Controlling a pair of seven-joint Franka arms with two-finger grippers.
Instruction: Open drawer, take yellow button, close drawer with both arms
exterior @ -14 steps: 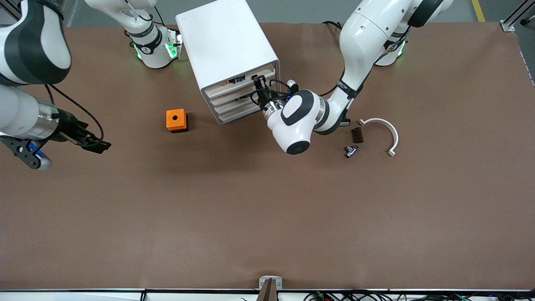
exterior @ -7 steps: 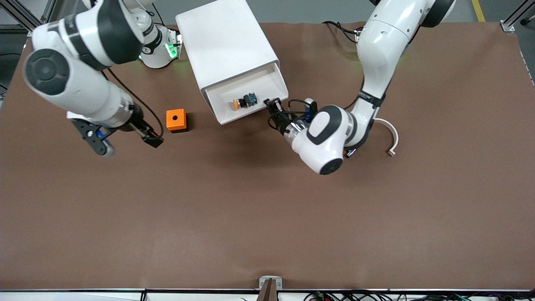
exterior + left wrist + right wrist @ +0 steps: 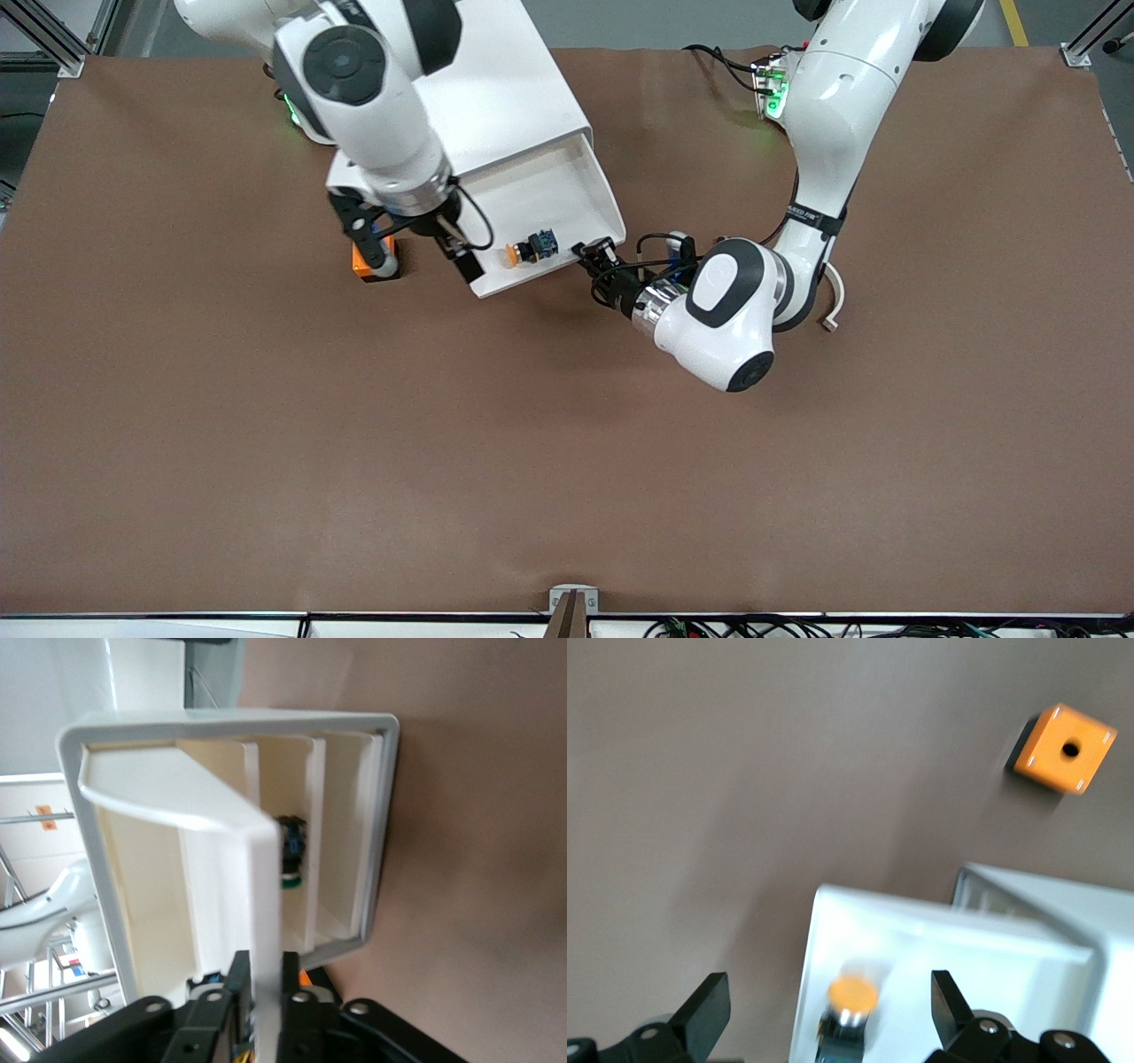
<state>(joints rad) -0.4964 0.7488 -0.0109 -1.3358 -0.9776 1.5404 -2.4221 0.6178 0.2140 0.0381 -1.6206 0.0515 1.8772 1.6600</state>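
Note:
The drawer [image 3: 554,199], the top one of the white cabinet [image 3: 487,89], stands pulled out. The button [image 3: 529,248], orange cap on a black-blue body, lies in it near its front wall. My left gripper [image 3: 594,253] is shut on the drawer's front lip; in the left wrist view the fingers [image 3: 237,985] clamp the white lip [image 3: 263,904]. My right gripper [image 3: 447,241] is open and empty over the drawer's end toward the right arm. In the right wrist view [image 3: 830,990] the button [image 3: 852,995] shows below, between the spread fingers, inside the drawer [image 3: 939,943].
The orange cube with a round hole [image 3: 361,262] sits on the table beside the cabinet, partly hidden by my right wrist; it also shows in the right wrist view [image 3: 1063,749]. A white curved piece [image 3: 835,297] lies under the left arm's elbow.
The left gripper has pulled the drawer out, uncovering the button. The right arm has swung from its end of the table to over the drawer.

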